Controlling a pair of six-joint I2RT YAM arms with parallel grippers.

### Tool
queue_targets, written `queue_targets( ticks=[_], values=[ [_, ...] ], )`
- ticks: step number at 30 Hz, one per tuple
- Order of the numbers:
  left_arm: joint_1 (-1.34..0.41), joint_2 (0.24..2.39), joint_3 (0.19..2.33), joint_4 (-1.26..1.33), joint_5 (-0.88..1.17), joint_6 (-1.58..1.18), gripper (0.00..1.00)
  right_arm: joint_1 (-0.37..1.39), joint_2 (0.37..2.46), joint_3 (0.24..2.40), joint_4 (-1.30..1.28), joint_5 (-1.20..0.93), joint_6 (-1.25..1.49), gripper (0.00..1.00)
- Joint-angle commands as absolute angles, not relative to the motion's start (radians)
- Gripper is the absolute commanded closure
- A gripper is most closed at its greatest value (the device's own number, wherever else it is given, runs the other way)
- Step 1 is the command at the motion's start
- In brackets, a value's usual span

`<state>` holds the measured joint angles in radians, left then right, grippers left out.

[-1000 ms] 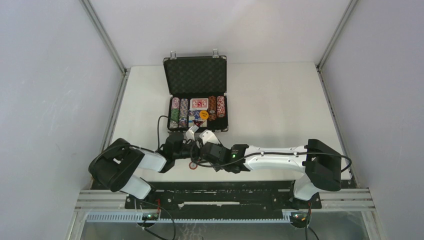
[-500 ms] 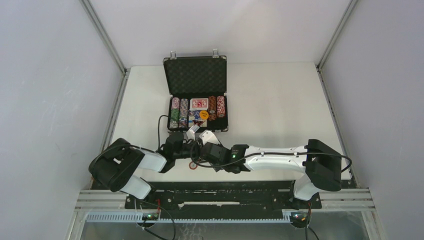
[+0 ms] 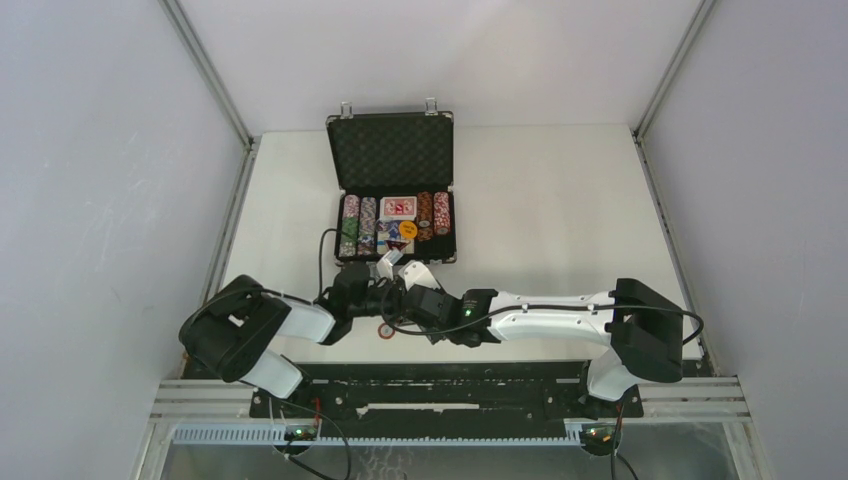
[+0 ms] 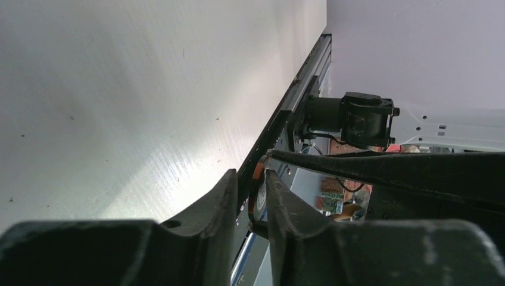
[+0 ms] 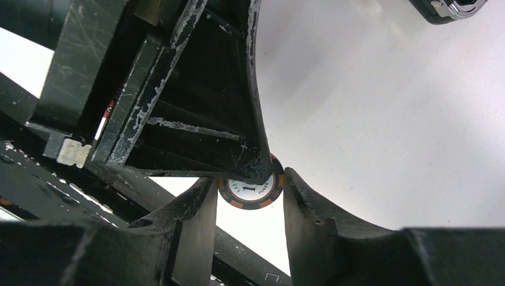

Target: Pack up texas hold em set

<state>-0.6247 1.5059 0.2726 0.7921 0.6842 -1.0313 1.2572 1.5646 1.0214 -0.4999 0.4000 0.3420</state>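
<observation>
You're nearly packed: the case (image 3: 390, 150), open at the far middle of the table (image 3: 560, 200), already holds chip rows (image 3: 349, 225) and card decks (image 3: 398, 206). The left arm (image 3: 300, 322) and right arm (image 3: 550, 305) reach low and meet near the front edge. Your right gripper (image 5: 249, 192) clasps a poker chip (image 5: 251, 189) by its rim; the left gripper (image 4: 250, 179) straddles its faces, grip unclear.
</observation>
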Motion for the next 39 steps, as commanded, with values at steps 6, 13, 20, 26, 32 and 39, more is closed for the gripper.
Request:
queue_targets(
  ticks=[6, 13, 20, 26, 32, 39],
  values=[
    [-0.647, 1.524, 0.313, 0.880, 0.739, -1.044, 1.00, 1.252, 1.538, 1.023, -0.453, 0.420, 0.340, 0.61],
    [-0.638, 1.528, 0.326, 0.954, 0.722, -1.060, 1.00, 1.214, 1.494, 0.997, -0.477, 0.414, 0.348, 0.48],
    [-0.570, 1.465, 0.450, 0.762, 0.658, -0.939, 1.00, 1.106, 1.287, 0.918, -0.514, 0.365, 0.322, 0.34],
    [-0.442, 1.394, 0.652, 0.402, 0.591, -0.714, 1.00, 0.967, 1.132, 0.873, -0.479, 0.288, 0.314, 0.43],
    [-0.431, 1.420, 0.891, 0.054, 0.491, -0.203, 1.00, 0.879, 1.105, 0.878, -0.424, 0.238, 0.317, 0.66],
    [-0.436, 1.538, 1.067, -0.160, 0.565, 0.149, 1.00, 0.807, 1.131, 0.878, -0.411, 0.182, 0.288, 0.69]
  ],
)
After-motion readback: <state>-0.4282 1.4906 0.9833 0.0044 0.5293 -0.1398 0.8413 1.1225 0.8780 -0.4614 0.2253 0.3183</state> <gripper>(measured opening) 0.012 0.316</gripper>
